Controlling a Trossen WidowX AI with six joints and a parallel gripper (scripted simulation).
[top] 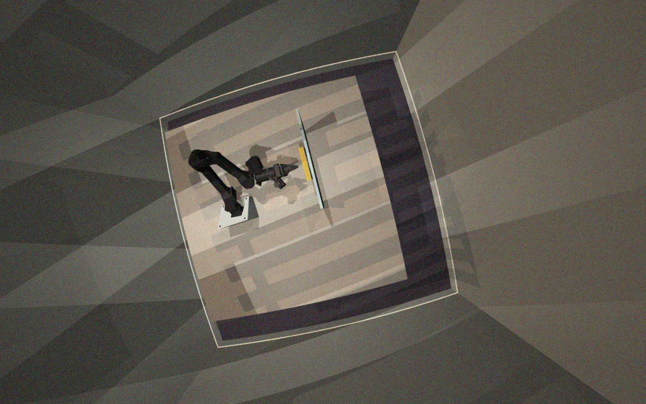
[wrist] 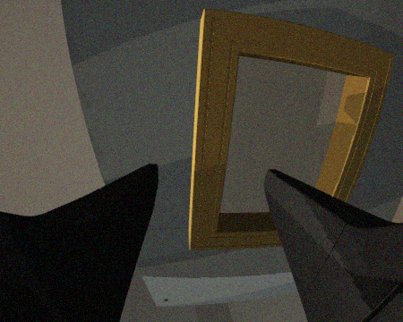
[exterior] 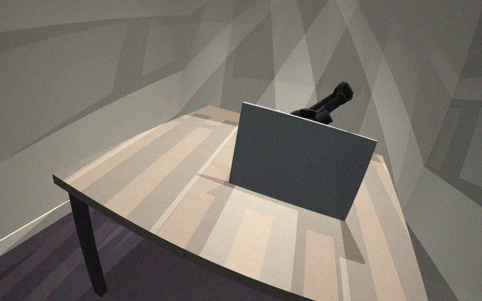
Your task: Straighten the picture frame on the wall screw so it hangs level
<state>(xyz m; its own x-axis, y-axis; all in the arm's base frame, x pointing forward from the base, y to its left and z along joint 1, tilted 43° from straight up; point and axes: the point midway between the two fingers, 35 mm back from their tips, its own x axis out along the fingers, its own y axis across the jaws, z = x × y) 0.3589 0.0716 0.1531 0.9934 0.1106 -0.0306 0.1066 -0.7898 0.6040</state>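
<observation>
A yellow picture frame [top: 305, 163] [wrist: 214, 125] hangs on the front of an upright grey wall panel [top: 318, 194] [exterior: 298, 164] [wrist: 142, 102] that stands on the table. The screw and the notched strip are hidden behind the frame. My gripper [top: 293, 165] [wrist: 212, 175] is open and empty. It points at the frame from close in front, and in the wrist view its two dark fingers stand either side of the frame's near end. In the exterior view the panel hides the frame and the fingers, and only the arm [exterior: 325, 104] shows above the panel's top edge.
The wooden table [top: 315, 251] [exterior: 160, 179] carries the panel and the arm's pale base plate [top: 235, 213]. The panel is a wall right behind the frame. Dark floor [top: 415, 201] surrounds the table.
</observation>
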